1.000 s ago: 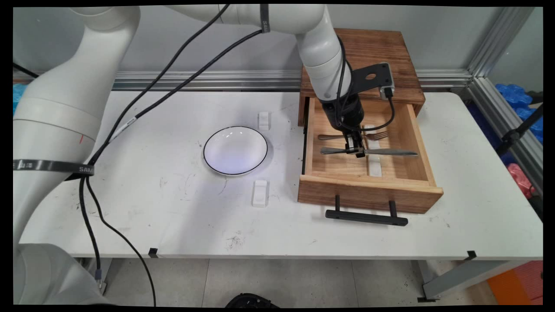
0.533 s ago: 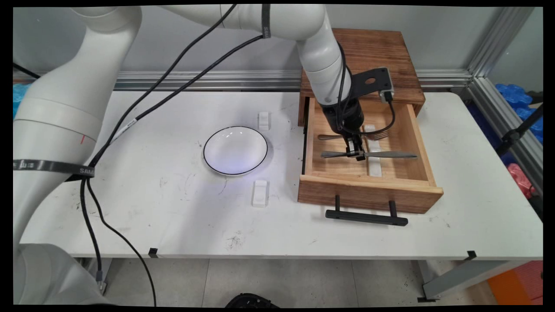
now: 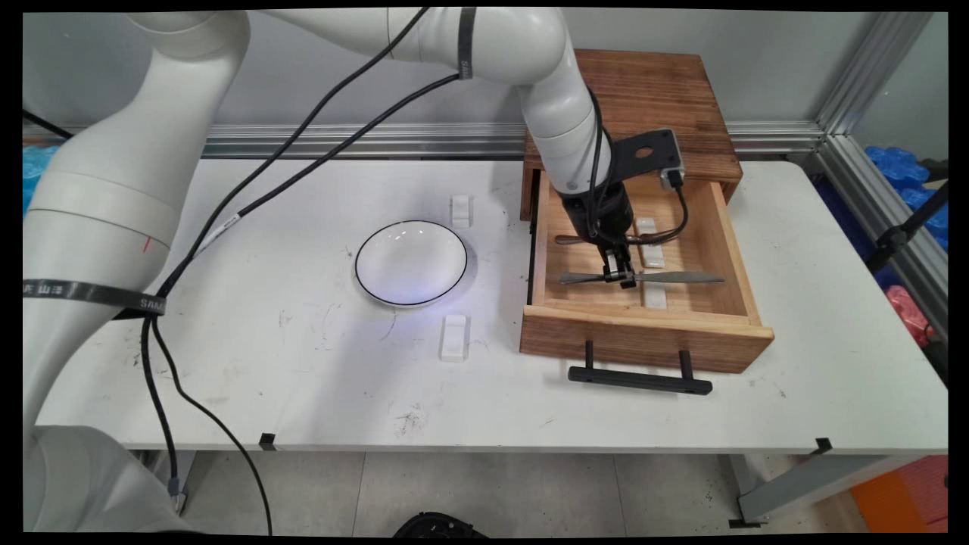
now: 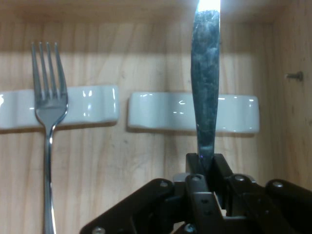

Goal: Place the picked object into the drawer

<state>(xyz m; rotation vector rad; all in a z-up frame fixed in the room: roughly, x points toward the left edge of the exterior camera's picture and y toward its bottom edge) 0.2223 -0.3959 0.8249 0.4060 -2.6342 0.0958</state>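
Plate [image 3: 411,263] on table [image 3: 303,378], 9 o'clock of open drawer [image 3: 643,333]. Gripper [image 3: 622,277] clamped on knife [image 3: 674,278] mid-handle, inside drawer. Fork [image 4: 48,126] lies parallel at 12 o'clock, on rest [image 4: 92,107]. Recommendation: keep blade level, clear drawer walls, avoid snagging fork.

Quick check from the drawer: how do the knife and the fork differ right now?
The knife is clamped in the gripper; the fork lies free, untouched. The fork's head sits on its white rest; whether the knife touches its rest I cannot tell. The knife is nearer the drawer front. Both are metal and lie parallel.
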